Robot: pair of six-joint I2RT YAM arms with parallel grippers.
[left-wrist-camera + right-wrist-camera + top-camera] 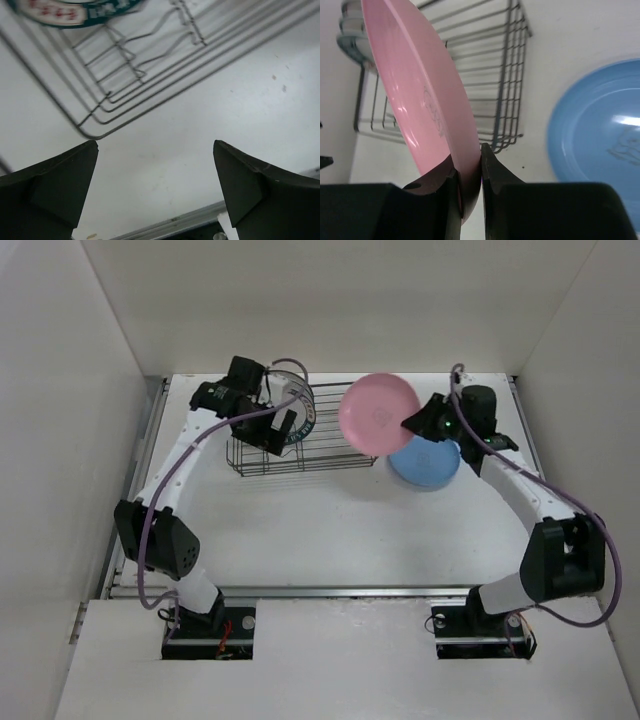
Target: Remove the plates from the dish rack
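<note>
Arm bases, top view: bolted at 6 o'clock on the white bench (320, 530); the left arm reaches to 11 o'clock, the right to 1 o'clock.
Rack, top view: dark wire dish rack (300, 455) at 12 o'clock, with a white plate with a patterned rim (298, 400) standing at its left end.
Left fingers (272, 430): over that left end, just beside the standing plate.
Pink round plate (378, 413): in the air at the rack's right end, with the right fingers (415, 422) on its 3 o'clock rim.
Light blue round plate (425, 462): flat on the bench at 5 o'clock from the pink one.
Left wrist view: fingers wide apart, nothing between them; rack corner at 11 o'clock.
Right wrist view: fingers clamped on the pink plate's rim. The plate stands on edge, running toward 11 o'clock, and the blue plate lies at 3 o'clock.
Coming move: likely tipping the pink plate flat toward the blue one; the right arm is nearer.
</note>
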